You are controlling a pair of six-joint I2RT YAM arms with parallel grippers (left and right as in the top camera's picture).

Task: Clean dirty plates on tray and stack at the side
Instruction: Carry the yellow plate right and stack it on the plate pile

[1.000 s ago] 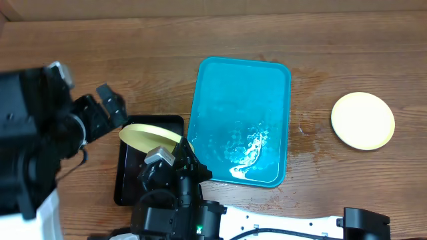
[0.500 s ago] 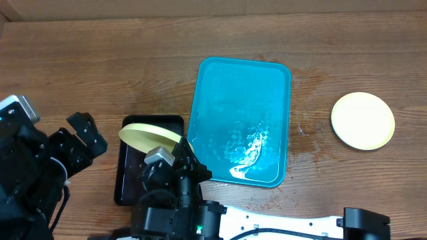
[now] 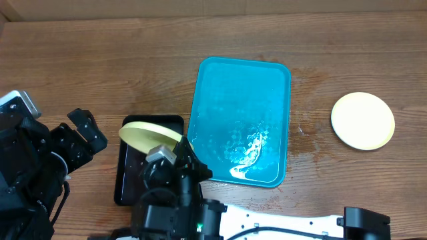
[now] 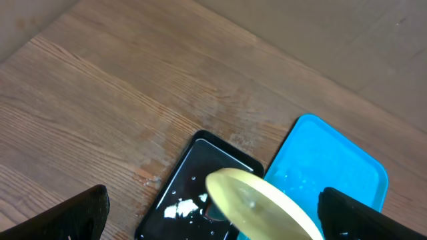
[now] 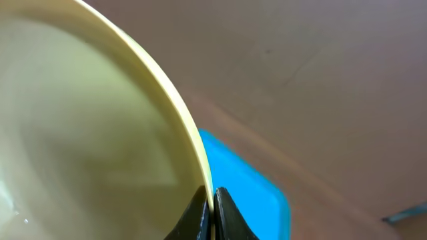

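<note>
The wooden tabletop [image 3: 100, 60] fills the overhead view, with the blue tray [image 3: 243, 100] near its middle, wet and glinting toward its near end. A black tray [image 3: 127, 183] sits just left of it, and a second plate [image 3: 363, 121] lies flat far to the right, well apart from both. My right arm reaches in from the bottom edge, and my right end effector [image 3: 183, 148] is pinched on the rim of the held plate [image 3: 148, 135], which stands tilted on edge above the black tray; the arm hides most of the grip. My left end effector [image 3: 90, 128] hangs off to the left, its jaws spread and holding nothing, the arm behind it cut off by the frame. From my left wrist, both fingers [image 4: 80, 213] show only as dark corners, wide apart, with the plate's rim and white glints [image 4: 180, 210] in the black tray between them. From my right wrist, the plate's pale inside fills the left half, blurred, and my fingertips clamp its rim at the bottom edge.
</note>
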